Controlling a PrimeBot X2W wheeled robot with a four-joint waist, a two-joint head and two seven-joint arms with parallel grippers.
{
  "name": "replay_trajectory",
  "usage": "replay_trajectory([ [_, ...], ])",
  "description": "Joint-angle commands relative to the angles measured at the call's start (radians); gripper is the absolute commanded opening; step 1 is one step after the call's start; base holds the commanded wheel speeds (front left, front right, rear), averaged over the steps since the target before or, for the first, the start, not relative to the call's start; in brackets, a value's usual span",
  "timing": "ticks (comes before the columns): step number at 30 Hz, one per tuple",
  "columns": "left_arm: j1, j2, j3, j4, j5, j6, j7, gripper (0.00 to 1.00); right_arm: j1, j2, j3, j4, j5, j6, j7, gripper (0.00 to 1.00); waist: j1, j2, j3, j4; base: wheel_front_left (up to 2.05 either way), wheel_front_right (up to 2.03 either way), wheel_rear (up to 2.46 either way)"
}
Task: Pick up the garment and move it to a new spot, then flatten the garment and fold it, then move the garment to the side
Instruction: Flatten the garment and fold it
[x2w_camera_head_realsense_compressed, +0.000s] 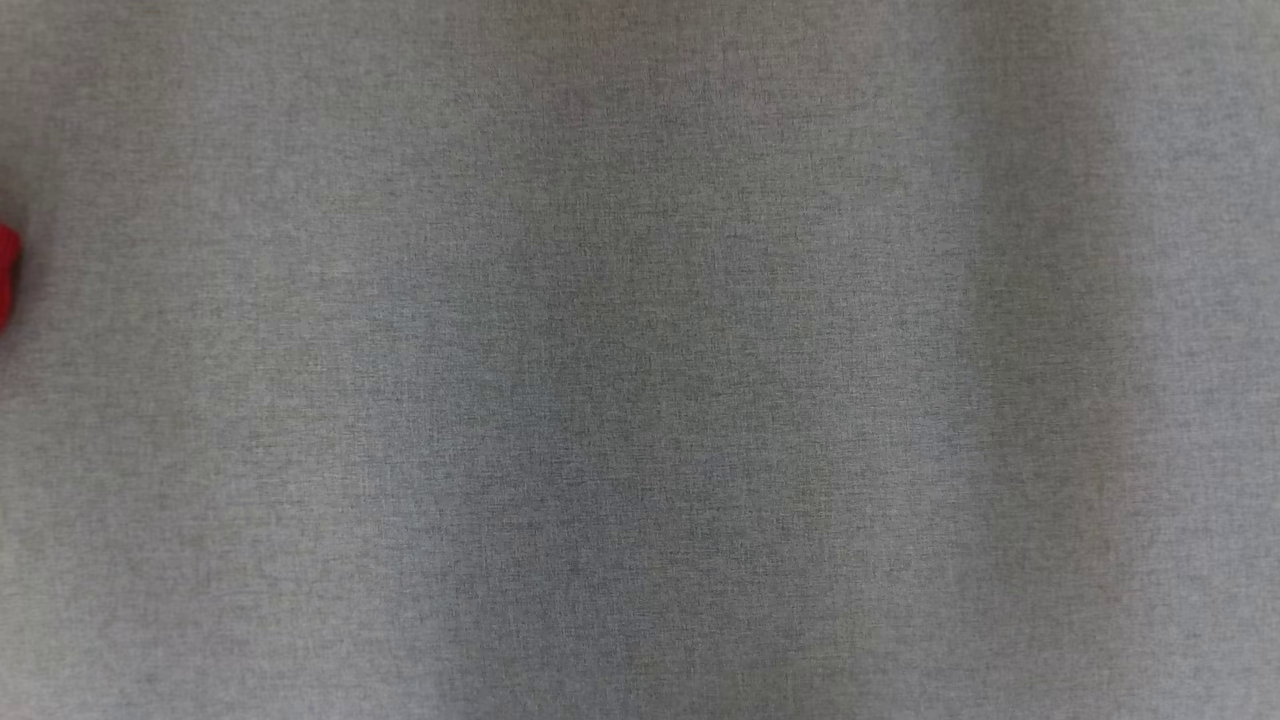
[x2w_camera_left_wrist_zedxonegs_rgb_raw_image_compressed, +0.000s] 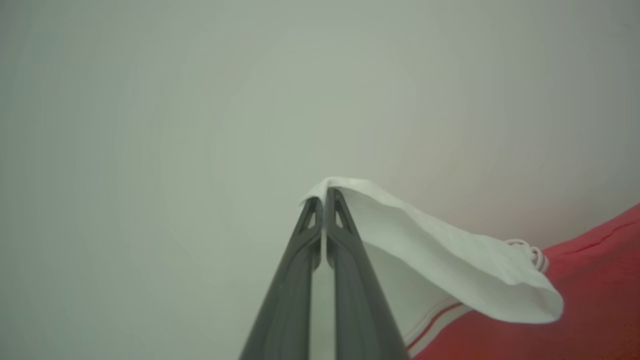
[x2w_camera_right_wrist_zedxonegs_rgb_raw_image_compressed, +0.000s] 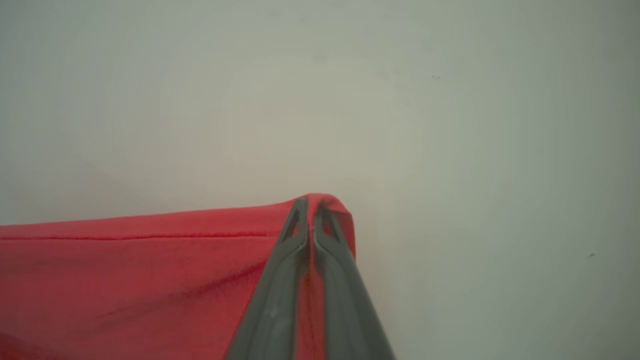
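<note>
From the head view I get the grey woven table (x2w_camera_head_realsense_compressed: 640, 360) and, at the left edge of the frame, a small red sliver of the garment (x2w_camera_head_realsense_compressed: 6, 275), cut off so that I cannot read its shape there. The left wrist view gives me the detail: the left pincer (x2w_camera_left_wrist_zedxonegs_rgb_raw_image_compressed: 325, 195) is clamped narrow on a white section (x2w_camera_left_wrist_zedxonegs_rgb_raw_image_compressed: 450, 260) of the cloth, which folds over the tips and drapes away to the right of that view, where it meets the red body (x2w_camera_left_wrist_zedxonegs_rgb_raw_image_compressed: 595, 295). A red-and-white striped band (x2w_camera_left_wrist_zedxonegs_rgb_raw_image_compressed: 435, 320) runs just beside the dark fingers (x2w_camera_left_wrist_zedxonegs_rgb_raw_image_compressed: 350, 280). A small bunched bit of trim (x2w_camera_left_wrist_zedxonegs_rgb_raw_image_compressed: 530, 252) where white meets red is too blurred for me to identify. The right wrist view gives me the other grip: the right pincer (x2w_camera_right_wrist_zedxonegs_rgb_raw_image_compressed: 310, 207) is pinched narrow on a red corner (x2w_camera_right_wrist_zedxonegs_rgb_raw_image_compressed: 340, 210), with cloth showing between the fingers. The fabric stretches off to that view's left under a stitched seam (x2w_camera_right_wrist_zedxonegs_rgb_raw_image_compressed: 150, 236). Behind both pincers is a pale, out-of-focus surface (x2w_camera_right_wrist_zedxonegs_rgb_raw_image_compressed: 450, 125). I cannot tell whether the cloth hangs clear of it or rests on it.
</note>
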Motion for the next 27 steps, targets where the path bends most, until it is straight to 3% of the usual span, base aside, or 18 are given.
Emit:
replay_trajectory([
  [1, 0.027, 0.000, -0.014, 0.011, -0.019, 0.003, -0.008, 0.00, 0.015, 0.004, 0.006, 0.010, 0.001, 0.002, -0.006, 0.00, 0.0002, -0.0001, -0.009, -0.001, 0.00, 0.00, 0.00],
  [9, 0.173, 0.000, -0.030, 0.023, -0.105, 0.003, -0.137, 0.00, 0.177, 0.001, 0.075, -0.009, 0.067, 0.002, -0.035, 0.00, 0.0002, -0.0001, -0.101, -0.012, 0.00, 0.00, 0.00],
  [15, 0.401, 0.026, -0.016, -0.090, -0.162, 0.016, -0.214, 0.00, 0.439, -0.054, 0.172, -0.164, 0.204, 0.002, -0.063, 0.00, 0.0002, -0.0001, -0.195, -0.003, 0.00, 0.00, 0.00],
  [20, 0.691, 0.094, 0.002, -0.327, -0.218, 0.104, -0.221, 0.00, 0.725, -0.146, 0.230, -0.353, 0.365, 0.002, -0.072, 0.00, 0.0002, -0.0001, -0.263, 0.021, 0.00, 0.00, 0.00],
  [24, 0.962, 0.164, 0.030, -0.594, -0.281, 0.223, -0.214, 0.00, 0.963, -0.213, 0.251, -0.500, 0.458, 0.001, -0.088, 0.00, 0.0002, -0.0001, -0.296, 0.035, 0.00, 0.00, 0.00],
  [25, 0.962, 0.164, 0.030, -0.594, -0.281, 0.223, -0.214, 0.00, 0.963, -0.213, 0.251, -0.500, 0.458, 0.001, -0.088, 0.00, 0.0002, -0.0001, -0.296, 0.035, 0.00, 0.00, 0.00],
  [27, 1.100, 0.197, 0.038, -0.723, -0.299, 0.294, -0.223, 0.00, 1.067, -0.238, 0.252, -0.569, 0.492, 0.001, -0.098, 0.00, 0.0002, -0.0001, -0.309, 0.043, 0.00, 0.00, 0.00],
])
